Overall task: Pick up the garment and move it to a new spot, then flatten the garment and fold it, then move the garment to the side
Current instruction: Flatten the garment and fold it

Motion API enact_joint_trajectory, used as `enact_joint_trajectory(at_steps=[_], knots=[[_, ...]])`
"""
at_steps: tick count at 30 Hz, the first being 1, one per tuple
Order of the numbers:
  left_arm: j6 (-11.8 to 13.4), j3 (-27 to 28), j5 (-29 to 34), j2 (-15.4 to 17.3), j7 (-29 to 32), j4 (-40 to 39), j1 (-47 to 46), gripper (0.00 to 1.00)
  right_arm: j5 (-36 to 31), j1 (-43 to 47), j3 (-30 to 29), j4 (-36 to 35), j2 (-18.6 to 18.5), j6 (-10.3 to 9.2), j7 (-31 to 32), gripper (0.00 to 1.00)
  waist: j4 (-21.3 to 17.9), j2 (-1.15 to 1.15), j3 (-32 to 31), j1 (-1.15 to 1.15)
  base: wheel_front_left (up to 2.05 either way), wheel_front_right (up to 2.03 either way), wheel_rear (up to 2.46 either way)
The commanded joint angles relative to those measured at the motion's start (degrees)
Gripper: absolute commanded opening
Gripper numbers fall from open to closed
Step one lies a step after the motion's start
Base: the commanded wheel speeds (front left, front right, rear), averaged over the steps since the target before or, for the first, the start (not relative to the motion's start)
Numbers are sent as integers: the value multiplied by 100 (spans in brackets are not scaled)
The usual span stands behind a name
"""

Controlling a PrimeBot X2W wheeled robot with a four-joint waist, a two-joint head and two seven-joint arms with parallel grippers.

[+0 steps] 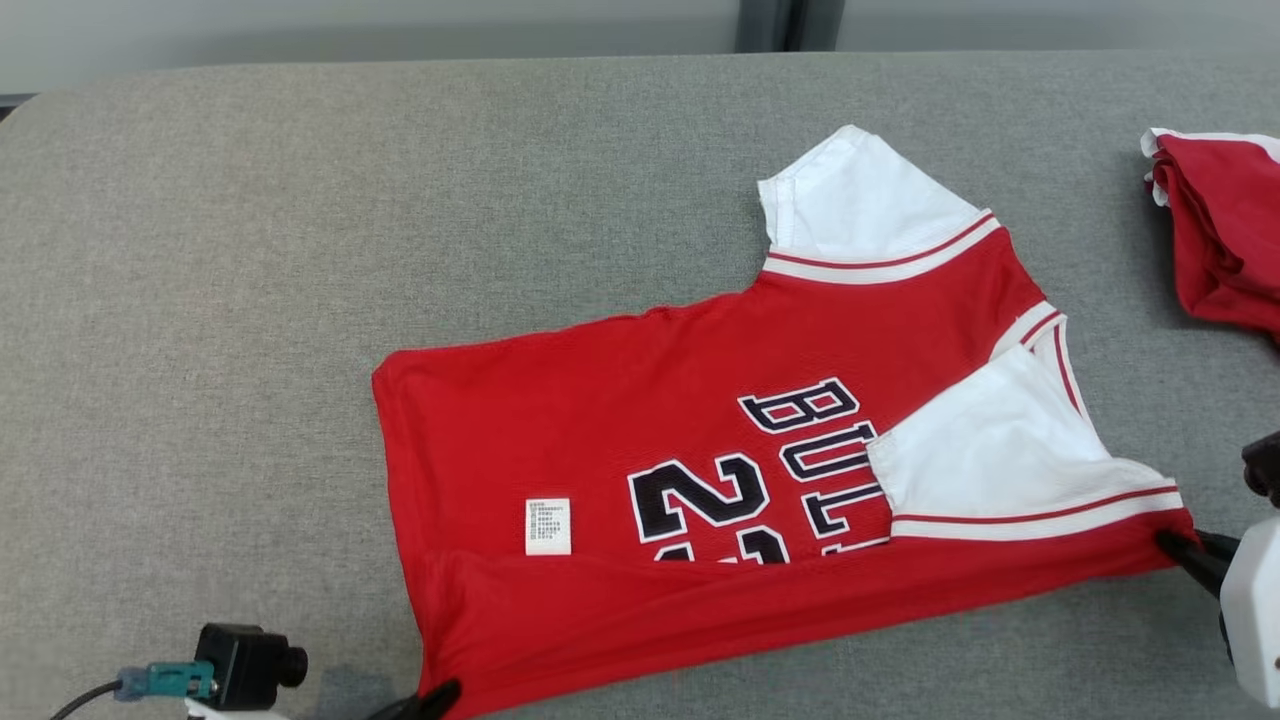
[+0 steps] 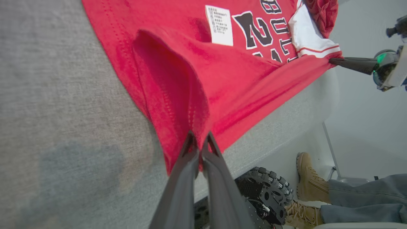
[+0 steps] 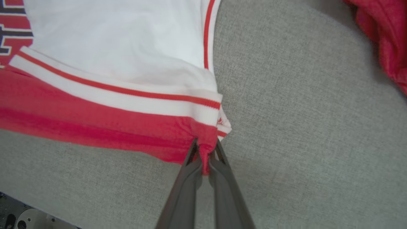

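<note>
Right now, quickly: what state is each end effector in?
Left end effector: closed on the jersey, lower corner.
Right end effector: closed on the jersey, shoulder corner.

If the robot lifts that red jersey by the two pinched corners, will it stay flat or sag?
Probably sag: the red jersey drapes in a soft fold beside the left gripper, so it looks floppy. It likely weighs little, since the right gripper holds a corner by a thin pinch. On the grey woven surface it may drag rather than slide.
</note>
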Motion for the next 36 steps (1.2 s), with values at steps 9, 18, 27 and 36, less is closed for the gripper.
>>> enact_joint_trajectory(at_steps=[9, 18, 27, 36], knots=[[-16, -31, 33, 30, -124, 236, 209, 100, 13, 243, -116, -21, 47, -3, 45, 100, 27, 0, -16, 0, 0, 0, 0], [391, 416, 276, 238, -411, 36, -182, 100, 11, -329, -542, -962, -243, -3, 220, 100, 98, 0, 271, 0, 0, 0, 0], [526, 538, 844, -209, 22, 406, -2130, 100, -753, -2883, 15, -863, -129, -3, 563, 100, 568, 0, 1283, 0, 0, 0, 0], [6, 107, 1178, -1084, 390, 1627, -3673, 100, -1592, -4963, 701, 1161, 679, -3, 378, 100, 1136, 0, 1843, 0, 0, 0, 0]])
